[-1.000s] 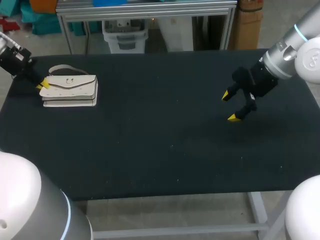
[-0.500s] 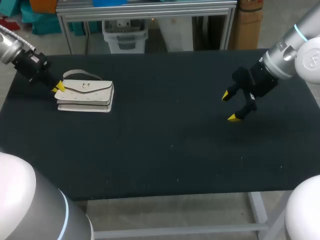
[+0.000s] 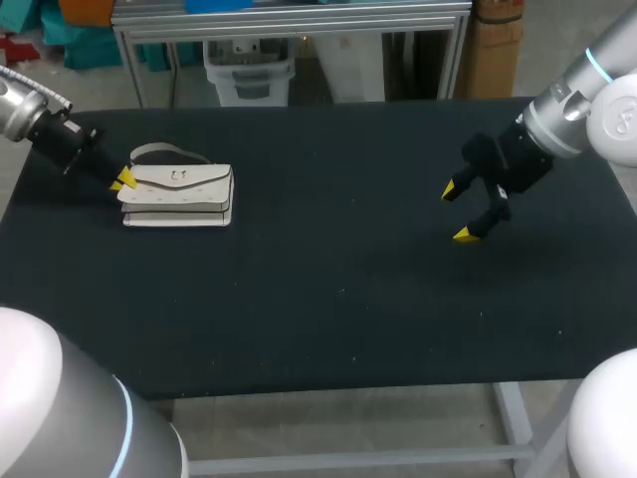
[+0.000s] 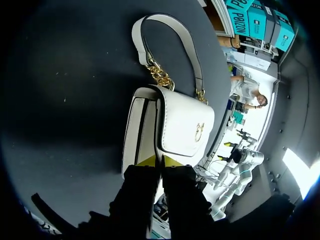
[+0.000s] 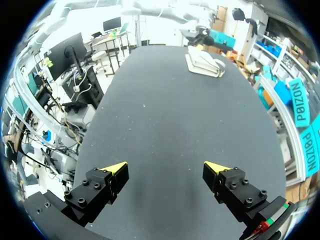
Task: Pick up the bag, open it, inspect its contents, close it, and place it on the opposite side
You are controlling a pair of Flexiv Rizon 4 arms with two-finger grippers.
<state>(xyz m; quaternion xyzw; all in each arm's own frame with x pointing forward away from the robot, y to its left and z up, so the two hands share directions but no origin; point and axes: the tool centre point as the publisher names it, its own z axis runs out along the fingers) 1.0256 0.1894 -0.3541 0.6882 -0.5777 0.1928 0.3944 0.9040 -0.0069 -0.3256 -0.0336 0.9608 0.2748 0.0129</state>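
A wide surface (image 3: 328, 309) covered in dark, matte black material — flecked here and there with tiny pale specks — fills the head view. Its pale metal frame (image 3: 398, 460) shows under the near edge.

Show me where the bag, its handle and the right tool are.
bag (image 3: 179, 185), head view, on its front flap.
bag handle (image 4: 138, 44), left wrist view, on the white strap.
right tool (image 5: 165, 168), right wrist view, midway between its yellow tips.

A robotics lab: white robot arm (image 3: 572, 105) over a black table (image 3: 299, 319)
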